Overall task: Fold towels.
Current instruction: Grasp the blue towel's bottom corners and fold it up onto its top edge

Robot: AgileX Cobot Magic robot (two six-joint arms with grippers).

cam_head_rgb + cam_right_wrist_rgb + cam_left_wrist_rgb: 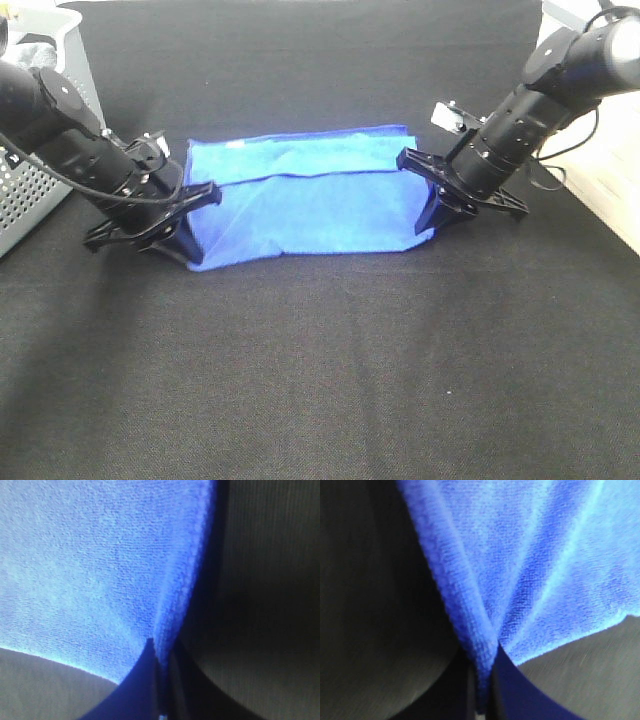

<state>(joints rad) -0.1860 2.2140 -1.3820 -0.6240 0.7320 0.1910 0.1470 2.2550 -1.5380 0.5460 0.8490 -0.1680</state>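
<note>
The royal-blue towel (305, 200) lies stretched between my two grippers on the black table, its near part drawn out toward the near side. My left gripper (188, 240) is shut on the towel's near left corner. My right gripper (430, 215) is shut on the near right corner. In the left wrist view the towel (530, 565) puckers into the closed fingers (512, 690). In the right wrist view the towel's (100, 565) stitched edge runs into the closed fingers (137, 685). A small white tag (236, 142) shows near the far left corner.
A perforated grey basket (45, 190) stands at the left edge behind my left arm. A white object (445, 116) sits beside my right arm. A pale surface (610, 190) borders the black table (320, 370) at the right.
</note>
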